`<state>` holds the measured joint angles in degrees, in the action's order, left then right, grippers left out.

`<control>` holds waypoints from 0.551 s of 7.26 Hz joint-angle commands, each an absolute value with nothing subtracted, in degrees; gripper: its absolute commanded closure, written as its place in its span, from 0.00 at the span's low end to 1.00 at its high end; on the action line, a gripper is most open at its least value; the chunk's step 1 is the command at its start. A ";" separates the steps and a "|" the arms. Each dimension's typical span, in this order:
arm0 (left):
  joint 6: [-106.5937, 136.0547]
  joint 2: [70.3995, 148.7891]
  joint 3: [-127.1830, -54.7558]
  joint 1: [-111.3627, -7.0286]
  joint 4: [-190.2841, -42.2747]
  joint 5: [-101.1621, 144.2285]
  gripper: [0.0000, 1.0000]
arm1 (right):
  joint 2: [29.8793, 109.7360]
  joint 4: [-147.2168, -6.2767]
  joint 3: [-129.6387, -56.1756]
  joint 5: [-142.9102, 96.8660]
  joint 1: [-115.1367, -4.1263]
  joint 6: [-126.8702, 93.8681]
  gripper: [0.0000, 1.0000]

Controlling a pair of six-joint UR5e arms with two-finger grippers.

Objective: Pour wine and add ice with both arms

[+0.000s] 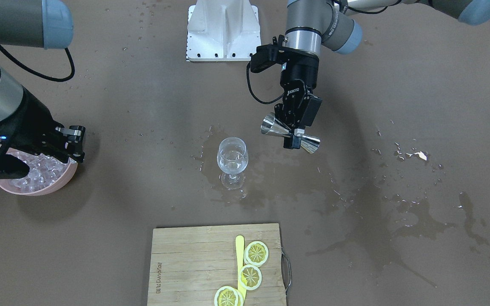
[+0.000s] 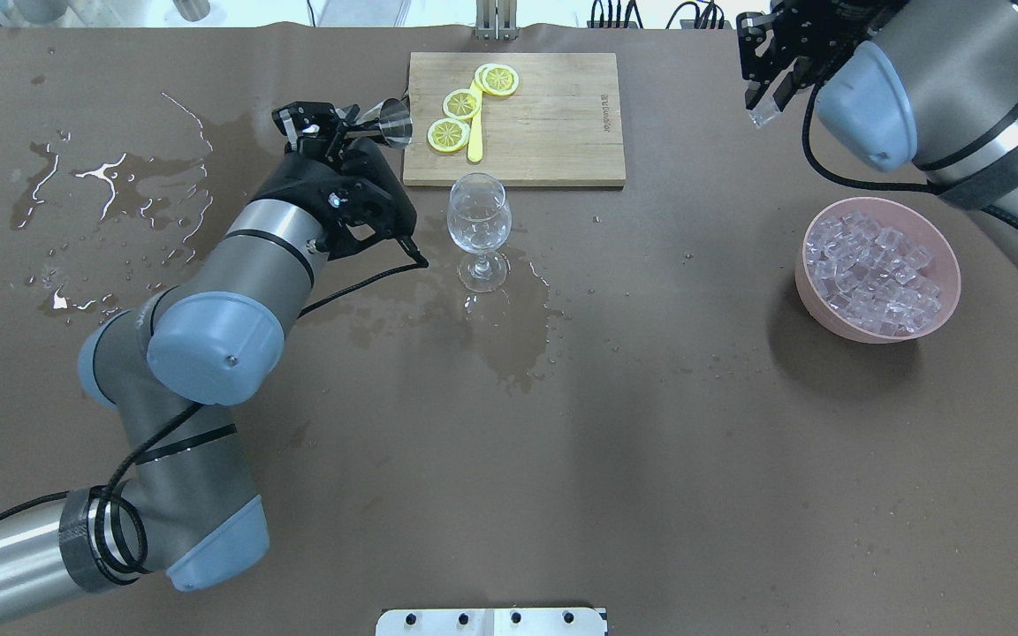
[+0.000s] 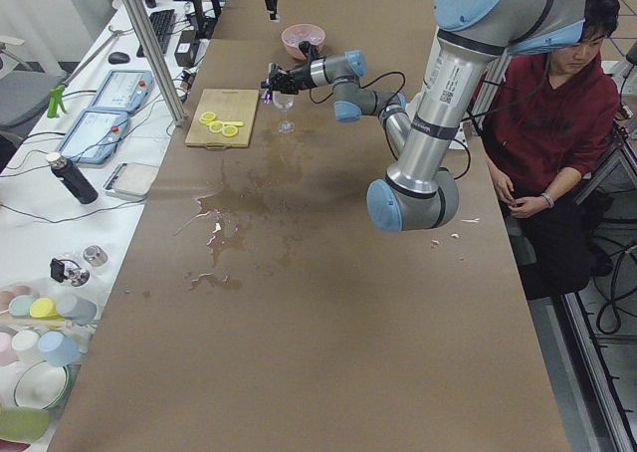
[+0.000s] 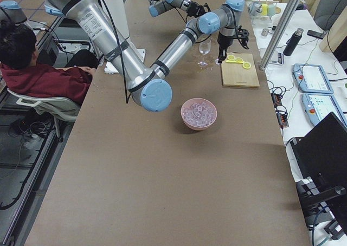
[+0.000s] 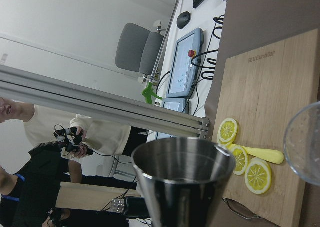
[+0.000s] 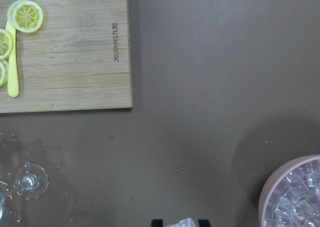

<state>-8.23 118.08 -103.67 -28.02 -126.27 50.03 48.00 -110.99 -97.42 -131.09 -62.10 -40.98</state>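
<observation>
A clear stemmed wine glass [image 2: 478, 221] stands mid-table in a wet patch; it also shows in the front view [image 1: 232, 159]. My left gripper [image 2: 337, 132] is shut on a steel jigger [image 2: 390, 124] and holds it on its side in the air beside the glass, apart from it [image 1: 289, 135]. The jigger is in the lower middle of the left wrist view [image 5: 185, 182]. The ice [image 2: 871, 265] is heaped in a pink bowl [image 2: 805, 283]. My right gripper [image 2: 763, 104] is raised beyond the bowl, shut on one ice cube [image 6: 181, 223].
A wooden cutting board [image 2: 553, 124] with lemon slices [image 2: 449, 134] and a yellow knife [image 2: 474, 141] lies just beyond the glass. Spilled liquid [image 2: 111, 185] spreads over the table's left part and around the glass. The white base block [image 1: 223, 32] sits at the robot's edge.
</observation>
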 commanded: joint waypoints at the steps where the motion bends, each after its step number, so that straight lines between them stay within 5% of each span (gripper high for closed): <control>1: 4.15 114.19 -103.80 -31.36 -127.09 56.30 1.00 | 43.78 -112.15 -95.19 -129.65 -60.39 -41.04 0.87; 4: 26.55 106.98 -104.06 -35.83 -130.24 66.90 1.00 | 36.94 -111.45 -89.58 -124.46 -55.66 -42.53 0.87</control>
<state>17.37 109.84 -104.06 -33.11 -128.69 60.64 39.84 -111.89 -91.94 -125.83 -57.81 -41.79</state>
